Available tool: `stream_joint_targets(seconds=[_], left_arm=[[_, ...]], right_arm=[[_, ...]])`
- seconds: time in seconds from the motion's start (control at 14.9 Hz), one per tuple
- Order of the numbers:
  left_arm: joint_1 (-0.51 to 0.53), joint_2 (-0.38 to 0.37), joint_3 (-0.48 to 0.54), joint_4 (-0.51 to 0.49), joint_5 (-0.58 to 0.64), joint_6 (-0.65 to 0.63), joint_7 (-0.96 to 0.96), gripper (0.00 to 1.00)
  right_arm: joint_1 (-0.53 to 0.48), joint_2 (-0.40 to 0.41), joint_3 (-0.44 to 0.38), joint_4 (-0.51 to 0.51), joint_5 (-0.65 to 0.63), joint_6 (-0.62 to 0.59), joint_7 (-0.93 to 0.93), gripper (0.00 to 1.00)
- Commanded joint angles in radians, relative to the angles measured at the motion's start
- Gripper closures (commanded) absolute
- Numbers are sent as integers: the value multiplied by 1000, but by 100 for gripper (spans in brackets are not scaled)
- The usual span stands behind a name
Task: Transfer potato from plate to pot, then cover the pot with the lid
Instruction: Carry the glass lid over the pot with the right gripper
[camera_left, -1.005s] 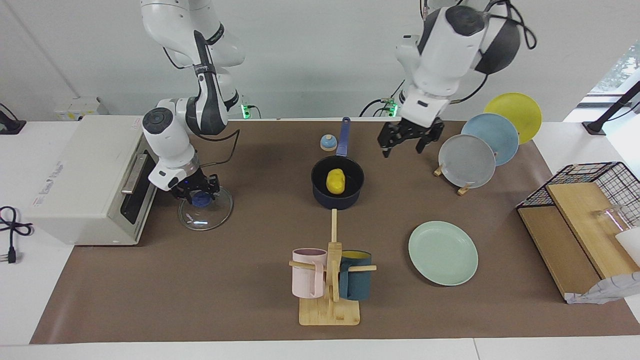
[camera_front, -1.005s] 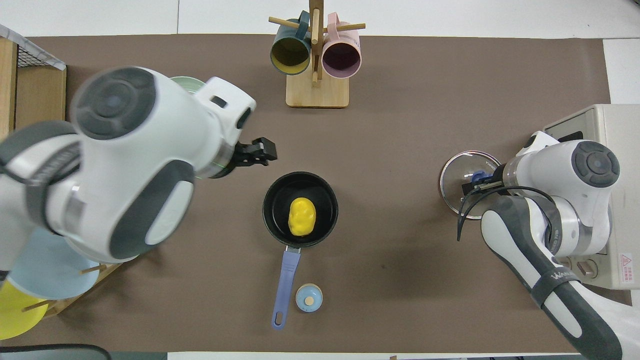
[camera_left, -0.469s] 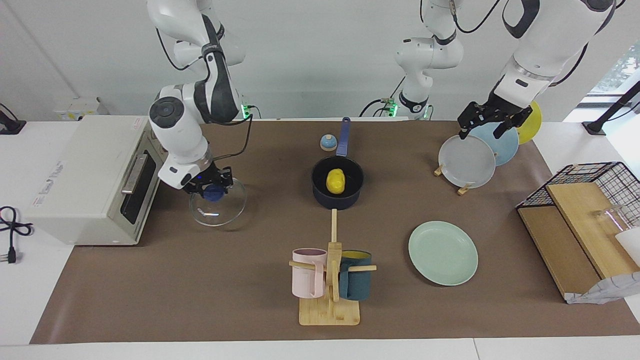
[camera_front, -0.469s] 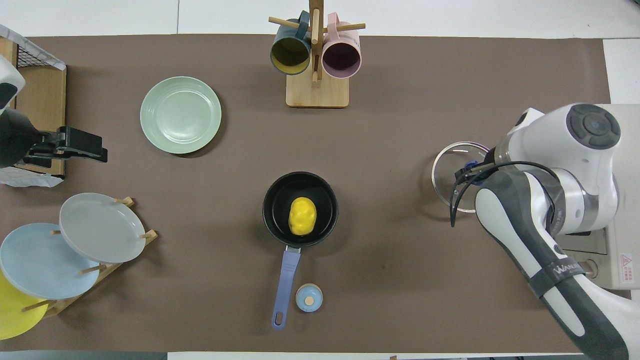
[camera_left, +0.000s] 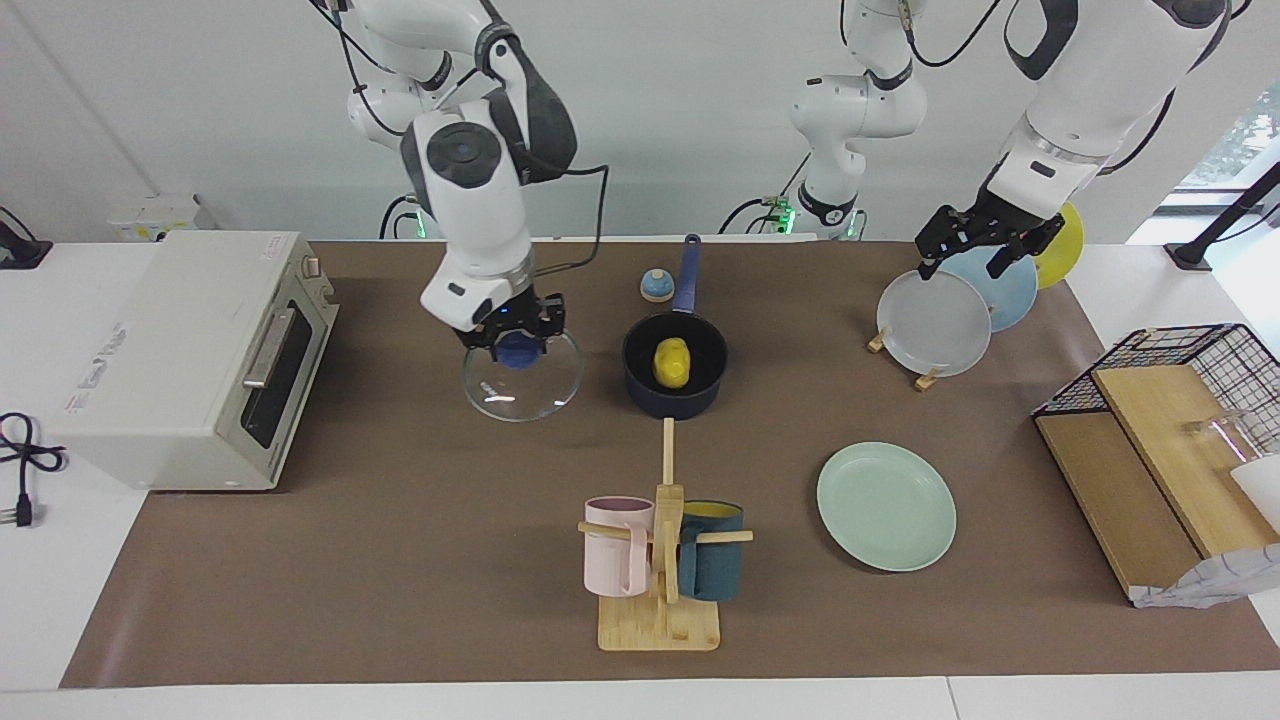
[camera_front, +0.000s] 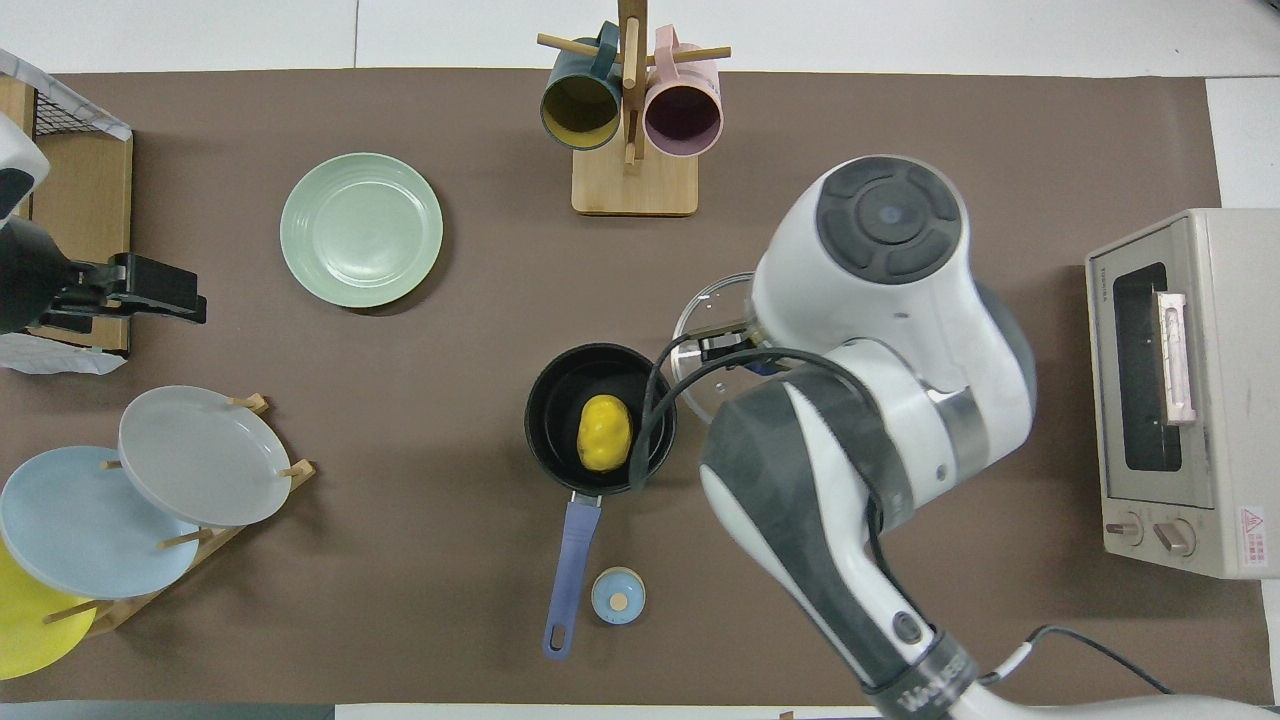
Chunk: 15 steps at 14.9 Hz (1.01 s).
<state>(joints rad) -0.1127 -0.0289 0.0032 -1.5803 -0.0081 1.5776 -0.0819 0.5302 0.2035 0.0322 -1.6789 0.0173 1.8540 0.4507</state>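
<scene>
- Glass, clear and metal-rimmed, makes up the lid (camera_left: 523, 385), so I judge it stiff, fairly heavy for its size, slippery on the pane and breakable if dropped. The blue knob (camera_left: 516, 350) at its centre is the only sensible place to hold it.
- That hold is in place: the right end effector (camera_left: 515, 345) is clamped on the knob from above. The lid hangs under it over the tabletop (camera_left: 400, 560), at about nine o'clock from the pot in the facing view and just beside it.
- The pane looks slightly tilted, so a slow, level carry seems wise to stop it swinging on the knob.
- The pot (camera_left: 680, 405) stands mid-tabletop with its handle pointing to twelve o'clock in the facing view, toward the robots.
- The potato (camera_left: 672, 362) lies inside the pot, so the transfer looks done and only the covering remains.
- The lid's rim should be set down centred on the pot's rim, gently, since it is glass on metal.
- The plate (camera_left: 886, 506) sits bare at about four o'clock from the pot, well apart from it.
- The left end effector (camera_left: 975, 258) waits with its fingers spread and nothing in them, over the upright plates (camera_left: 935, 325) in their rack.
</scene>
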Motion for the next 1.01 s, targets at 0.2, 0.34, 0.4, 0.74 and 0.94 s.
stream_joint_targets(seconds=[0.2,0.34,0.4,0.74,0.94], left_arm=[[54,-22,-41,-4,4,-83,39,0],[54,-22,-42,-27,-21,-104,30,0],[54,-22,-43,-43,-23,-93,22,0],[54,6,-34,23,-41,-36,19,0],[51,6,-32,17,-39,-19,21,0]], right_arm=[[118,25,-5,-27,9,111,163,82],[160,31,-5,-39,9,145,221,82],[165,36,-5,-47,7,151,223,82],[198,97,-5,-42,6,177,238,82],[203,96,-5,-44,6,166,238,82]])
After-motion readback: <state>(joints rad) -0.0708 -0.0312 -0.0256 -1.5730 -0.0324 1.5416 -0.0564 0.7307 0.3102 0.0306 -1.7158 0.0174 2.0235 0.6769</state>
